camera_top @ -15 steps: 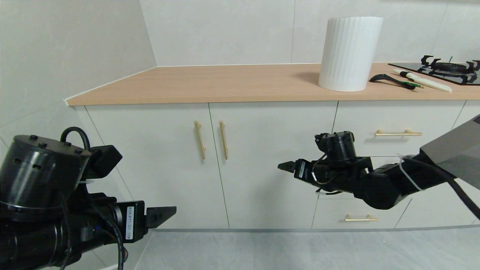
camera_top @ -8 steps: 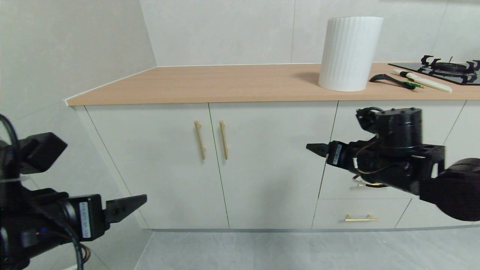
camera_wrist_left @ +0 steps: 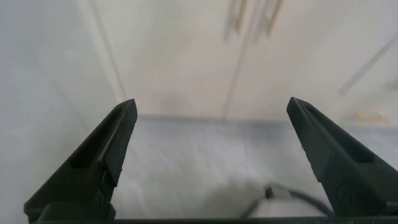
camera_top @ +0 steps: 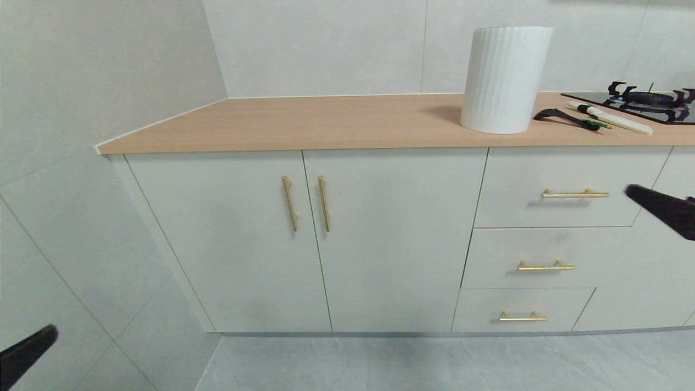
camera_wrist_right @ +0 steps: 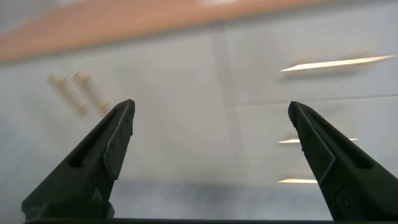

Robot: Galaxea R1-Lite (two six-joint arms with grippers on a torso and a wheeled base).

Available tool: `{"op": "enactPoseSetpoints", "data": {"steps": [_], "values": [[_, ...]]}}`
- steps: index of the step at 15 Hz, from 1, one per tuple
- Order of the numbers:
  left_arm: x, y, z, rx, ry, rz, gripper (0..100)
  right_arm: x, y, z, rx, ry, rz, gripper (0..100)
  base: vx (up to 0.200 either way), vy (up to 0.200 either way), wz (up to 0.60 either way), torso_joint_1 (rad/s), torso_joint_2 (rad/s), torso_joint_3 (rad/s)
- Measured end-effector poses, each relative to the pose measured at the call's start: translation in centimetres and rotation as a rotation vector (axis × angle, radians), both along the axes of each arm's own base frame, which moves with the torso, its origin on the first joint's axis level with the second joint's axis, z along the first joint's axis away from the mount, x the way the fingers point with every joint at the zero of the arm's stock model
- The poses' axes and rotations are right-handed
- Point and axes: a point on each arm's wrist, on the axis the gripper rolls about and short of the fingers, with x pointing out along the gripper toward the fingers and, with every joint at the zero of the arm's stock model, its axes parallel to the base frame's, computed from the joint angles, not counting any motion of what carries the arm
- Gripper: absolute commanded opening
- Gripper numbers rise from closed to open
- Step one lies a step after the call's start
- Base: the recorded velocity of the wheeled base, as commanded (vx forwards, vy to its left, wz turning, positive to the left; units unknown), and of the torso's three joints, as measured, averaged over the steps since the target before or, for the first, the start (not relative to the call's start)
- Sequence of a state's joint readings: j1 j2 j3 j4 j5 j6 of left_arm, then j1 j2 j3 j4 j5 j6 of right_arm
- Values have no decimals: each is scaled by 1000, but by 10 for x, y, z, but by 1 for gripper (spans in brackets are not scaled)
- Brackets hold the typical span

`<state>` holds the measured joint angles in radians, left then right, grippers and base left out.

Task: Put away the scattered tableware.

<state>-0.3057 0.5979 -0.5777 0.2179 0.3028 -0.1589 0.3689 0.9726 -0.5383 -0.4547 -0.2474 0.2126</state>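
Lying on the counter (camera_top: 326, 122), far to my right, are the black spoon (camera_top: 564, 116) and the white tool (camera_top: 613, 119). They are just beside the white pot (camera_top: 505, 79), and both run sideways toward the stove (camera_top: 651, 100). They sit up above my right gripper (camera_wrist_right: 211, 106), the nearer one. Its fingers are wide apart and hold nothing. My left gripper (camera_wrist_left: 211, 109) is low by the floor and also wide apart. I think the right arm must rise past the counter edge. Above it there is open room.
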Motion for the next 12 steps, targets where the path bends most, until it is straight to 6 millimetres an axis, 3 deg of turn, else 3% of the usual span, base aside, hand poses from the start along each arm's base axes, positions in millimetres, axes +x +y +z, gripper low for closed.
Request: {"op": "enactPoseSetpoints", "data": {"steps": [3,7,9,12], "values": [[-36,10,-9,78,-136,70,100,-67,-31,-5,-40,-86,-111,100,0,0,0,0,0,0],[-74,14,-27,169,-281,162,100,-141,-49,-26,-122,-204,-245,100,0,0,0,0,0,0],[-86,13,-32,181,-331,220,100,-163,-50,-41,-164,-223,-311,100,0,0,0,0,0,0],[-96,9,-48,211,-364,270,100,-180,-47,-62,-172,-258,-388,100,0,0,0,0,0,0]]}}
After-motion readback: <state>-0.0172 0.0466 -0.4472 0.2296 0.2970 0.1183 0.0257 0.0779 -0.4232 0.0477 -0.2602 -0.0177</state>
